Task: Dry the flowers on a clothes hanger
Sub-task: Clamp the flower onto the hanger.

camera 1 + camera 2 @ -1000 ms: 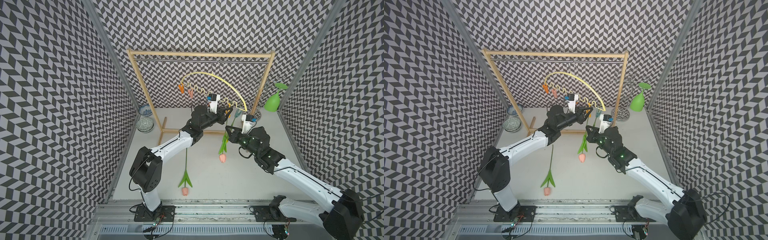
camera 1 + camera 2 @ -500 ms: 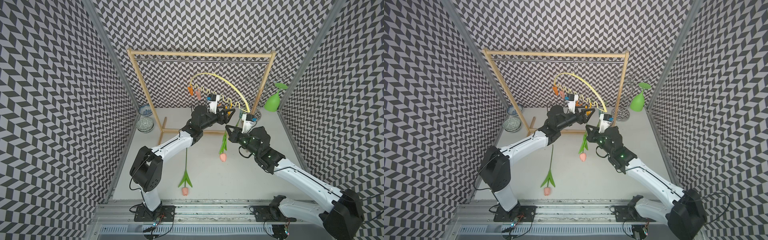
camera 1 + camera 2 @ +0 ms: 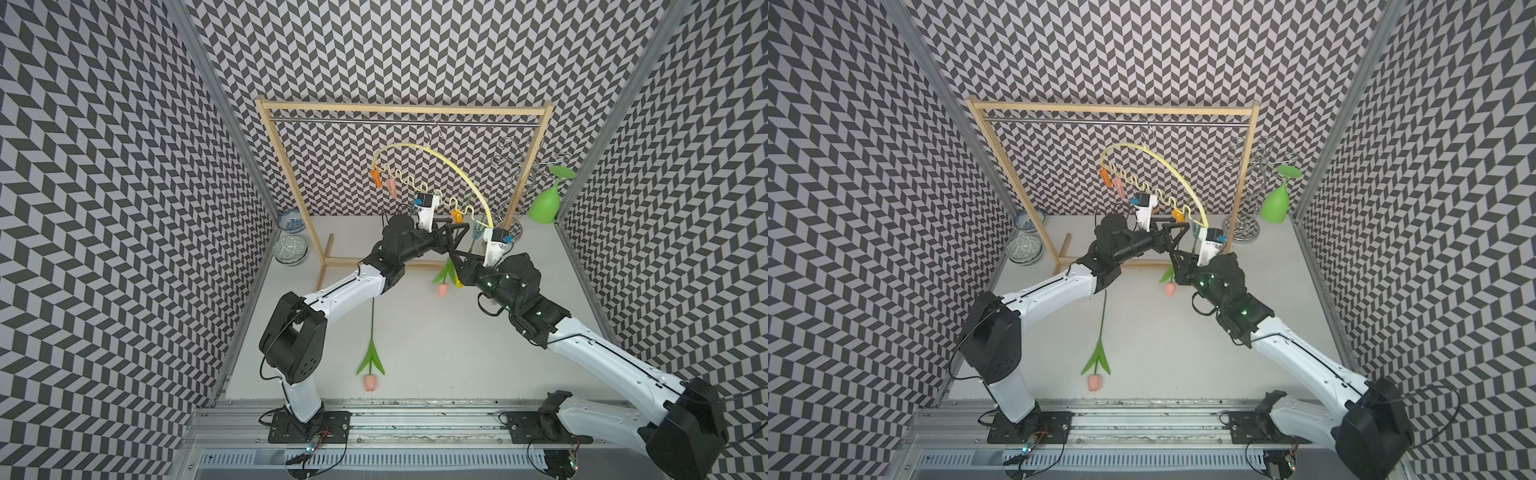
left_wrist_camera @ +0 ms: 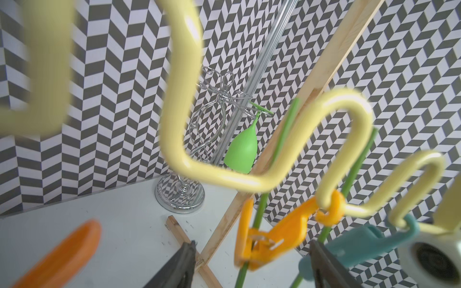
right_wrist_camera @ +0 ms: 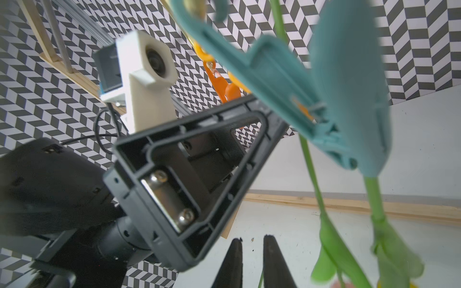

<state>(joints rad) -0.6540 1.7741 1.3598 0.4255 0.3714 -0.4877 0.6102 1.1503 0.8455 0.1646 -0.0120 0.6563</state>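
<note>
The flowers look light, with fairly stiff stems, so they will likely swing rather than resist. The thin green stem is the place to grip, on the bare length away from the leaves and the soft head, which could crush or slip. The pink tulip [image 3: 369, 382] not yet hung lies on the white table [image 3: 436, 353] near the front, left of centre, head towards the front edge and stem running to the far side under the left arm. The other two hang head down at the right end of the clothes hanger [image 4: 178, 99], a pale yellow arch with a wavy lower bar hooked on the metal rail of the wooden rack [image 3: 399, 110]. One stem sits in the orange peg [image 4: 272, 239], the other in the blue-green peg [image 5: 274, 74]; a pink head [image 3: 441, 289] and a sliver of yellow [image 3: 458, 284] show below. The hanger hangs free, so it should sway at any push. The left gripper [image 3: 457, 235] stands wide apart just beside the orange peg, holding nothing. The right gripper [image 5: 252, 264] shows a narrow gap between its tips, empty, with the hanging stems just to its right
</note>
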